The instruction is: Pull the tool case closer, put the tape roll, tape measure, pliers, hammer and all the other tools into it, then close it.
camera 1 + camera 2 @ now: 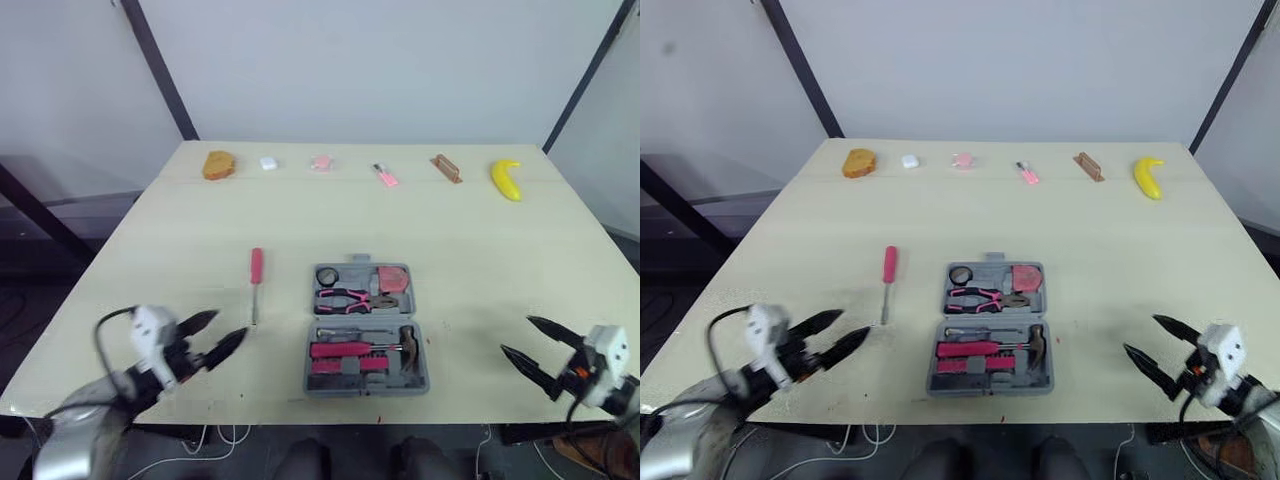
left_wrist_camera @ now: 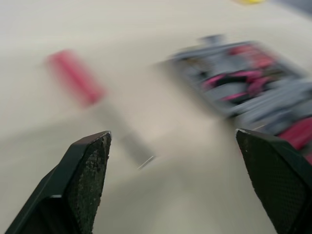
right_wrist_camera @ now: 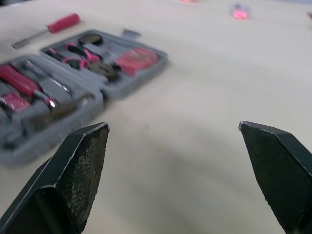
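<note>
The grey tool case (image 1: 366, 330) lies open near the table's front edge, holding a black tape roll (image 1: 327, 275), a pink tape measure (image 1: 393, 279), pink-handled pliers (image 1: 350, 299), a hammer (image 1: 408, 347) and pink bits. A red-handled screwdriver (image 1: 256, 280) lies on the table left of the case. My left gripper (image 1: 214, 335) is open, just in front of and left of the screwdriver's tip (image 2: 146, 162). Off to the case's right, my right gripper (image 1: 532, 347) is open with nothing in it.
Along the far edge of the table (image 1: 480, 230) lie a piece of bread (image 1: 218, 164), a small white object (image 1: 268, 162), a pink object (image 1: 321, 162), a pink utility knife (image 1: 385, 175), a brown bar (image 1: 446, 167) and a banana (image 1: 507, 179).
</note>
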Motion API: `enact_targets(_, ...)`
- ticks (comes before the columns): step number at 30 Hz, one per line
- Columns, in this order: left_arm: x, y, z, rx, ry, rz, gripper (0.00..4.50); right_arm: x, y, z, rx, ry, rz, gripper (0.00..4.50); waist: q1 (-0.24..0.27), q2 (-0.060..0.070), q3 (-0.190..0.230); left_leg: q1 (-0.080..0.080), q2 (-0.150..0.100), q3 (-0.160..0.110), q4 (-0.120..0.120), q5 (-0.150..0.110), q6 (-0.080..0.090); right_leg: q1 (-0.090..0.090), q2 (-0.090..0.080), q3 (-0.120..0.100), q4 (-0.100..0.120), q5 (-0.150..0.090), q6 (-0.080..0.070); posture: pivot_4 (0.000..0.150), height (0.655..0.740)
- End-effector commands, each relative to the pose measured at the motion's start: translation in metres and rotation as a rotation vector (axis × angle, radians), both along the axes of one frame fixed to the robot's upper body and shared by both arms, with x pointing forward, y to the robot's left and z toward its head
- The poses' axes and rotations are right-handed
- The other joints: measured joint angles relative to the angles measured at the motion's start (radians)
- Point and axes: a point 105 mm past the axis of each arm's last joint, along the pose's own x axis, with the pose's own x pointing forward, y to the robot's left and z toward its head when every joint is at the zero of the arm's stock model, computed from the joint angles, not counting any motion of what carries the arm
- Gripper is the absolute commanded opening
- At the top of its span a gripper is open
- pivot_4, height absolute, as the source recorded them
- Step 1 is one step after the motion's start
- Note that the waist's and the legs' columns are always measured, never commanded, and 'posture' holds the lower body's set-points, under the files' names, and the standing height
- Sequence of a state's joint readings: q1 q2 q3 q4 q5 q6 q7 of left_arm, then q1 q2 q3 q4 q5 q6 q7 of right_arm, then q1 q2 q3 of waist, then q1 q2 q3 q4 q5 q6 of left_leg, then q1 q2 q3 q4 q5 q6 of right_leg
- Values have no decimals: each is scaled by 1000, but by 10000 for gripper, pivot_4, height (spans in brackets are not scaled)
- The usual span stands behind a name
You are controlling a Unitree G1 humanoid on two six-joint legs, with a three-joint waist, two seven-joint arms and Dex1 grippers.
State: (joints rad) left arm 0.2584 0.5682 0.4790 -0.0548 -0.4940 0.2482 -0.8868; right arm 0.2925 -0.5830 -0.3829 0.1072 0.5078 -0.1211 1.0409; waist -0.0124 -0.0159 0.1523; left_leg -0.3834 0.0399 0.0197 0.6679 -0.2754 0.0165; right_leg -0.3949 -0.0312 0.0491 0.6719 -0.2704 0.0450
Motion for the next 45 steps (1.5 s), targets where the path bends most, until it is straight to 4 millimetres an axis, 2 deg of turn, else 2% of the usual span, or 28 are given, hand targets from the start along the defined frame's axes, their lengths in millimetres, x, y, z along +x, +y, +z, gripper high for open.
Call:
enact_targets(1, -13, 24, 5, 21, -28, 112, 44286, -10, -19, 11, -16, -43, -58, 45000, 0, 0, 0, 0, 0, 0, 0, 0, 0, 0, 0, 0, 0, 0, 0, 1500, 7400)
enact_targets(7, -29, 36, -7, 18, 9, 178, 44286, -27, -35, 8, -22, -26, -117, 45000, 1, -2, 0, 1, 0, 2, 1, 0, 0, 1, -1, 1, -1, -2, -4, 1500, 7400)
enact_targets(11, -28, 38, -6, 9, 3, 192, 44286, -33, -38, 5, -27, -9, -126, 45000, 0, -2, 0, 1, 1, 2, 0, 0, 0, 1, -1, 1, -2, -2, -4, 1500, 7400)
enact_targets(15, -22, 28, -6, -18, -10, 166, 44286, -32, -34, 6, -21, -17, -110, 45000, 0, -2, 0, 1, 1, 3, 0, 0, 0, 1, -1, 1, -2, -2, -4, 1500, 7400)
enact_targets(19, -3, 15, 3, -29, -62, 165, 44286, -23, -8, 19, 3, -59, 15, 45000, 1, -2, 0, 1, 1, 3, 0, 0, 0, 1, -1, 1, -3, -2, -4, 1500, 7400)
enact_targets(24, 22, 12, 1, -1, -59, 272, 44286, -7, 31, 45, 40, -128, 199, 45000, -1, -2, 0, 1, 1, 2, 1, 0, 0, 1, -1, 1, -2, 0, 0, 1500, 7400)
enact_targets(30, 52, -2, 3, -25, -65, 345, 44286, 4, 60, 56, 24, -161, 365, 45000, 4, -4, 1, -1, 0, 0, 0, 0, 0, 1, -1, -1, -3, 0, 1, 1500, 7400)
enact_targets(37, 77, -27, -5, -27, -47, 396, 44286, 10, 83, 63, 32, -201, 496, 45000, 2, -4, 1, -1, -1, -1, 1, 0, 0, 2, -1, -2, -3, 1, 1, 1500, 7400)
enact_targets(40, 88, -44, -9, -51, -40, 406, 44286, 13, 91, 62, 21, -208, 544, 45000, 2, -4, 1, -1, -1, -1, 1, 0, 0, 2, -1, -2, -3, 1, 1, 1500, 7400)
enact_targets(45, 112, -58, -8, -33, -51, 419, 44286, 15, 95, 55, -8, -208, 575, 45000, 7, -5, 1, -1, -3, -2, 1, 0, 0, 2, -1, -2, -3, 1, 1, 1500, 7400)
